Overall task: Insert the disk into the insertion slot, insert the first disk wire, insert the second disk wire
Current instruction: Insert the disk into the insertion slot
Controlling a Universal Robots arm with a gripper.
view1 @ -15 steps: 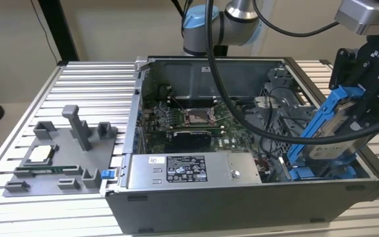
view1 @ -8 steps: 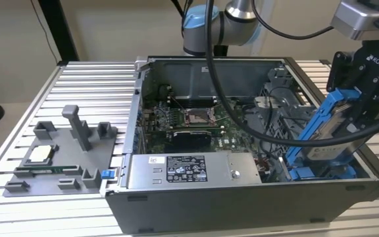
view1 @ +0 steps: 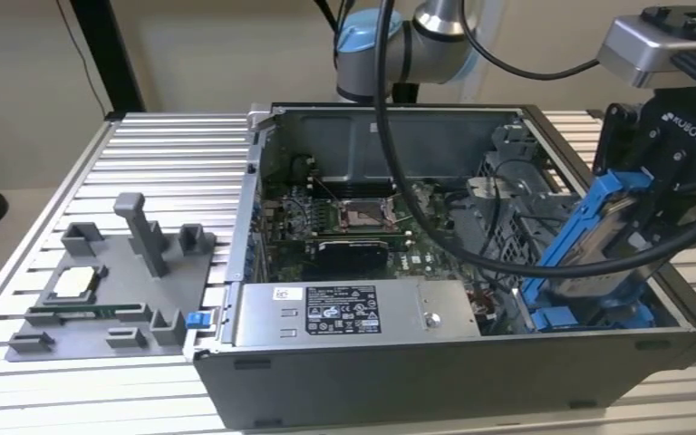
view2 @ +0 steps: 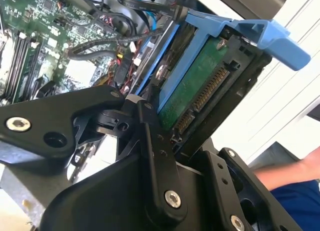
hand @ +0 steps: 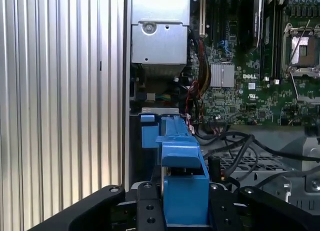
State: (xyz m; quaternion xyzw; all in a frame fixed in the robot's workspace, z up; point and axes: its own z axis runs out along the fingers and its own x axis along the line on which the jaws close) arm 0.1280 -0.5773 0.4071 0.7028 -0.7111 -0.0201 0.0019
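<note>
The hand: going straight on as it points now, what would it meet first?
Likely the insertion slot; the disk that the hand holds would reach it first, though depth is unclear.

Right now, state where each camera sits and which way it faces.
Exterior view: off the arm, raised beside the table, looking down into the open computer case; shows the arm and jaws clamping the disk.
First wrist view: on the wrist, looking along the blue edge of the disk toward the motherboard; black jaws show.
Second wrist view: on the wrist, facing the disk's green circuit-board side; black jaws show.
Shared: both wrist views show the disk and the motherboard.
</note>
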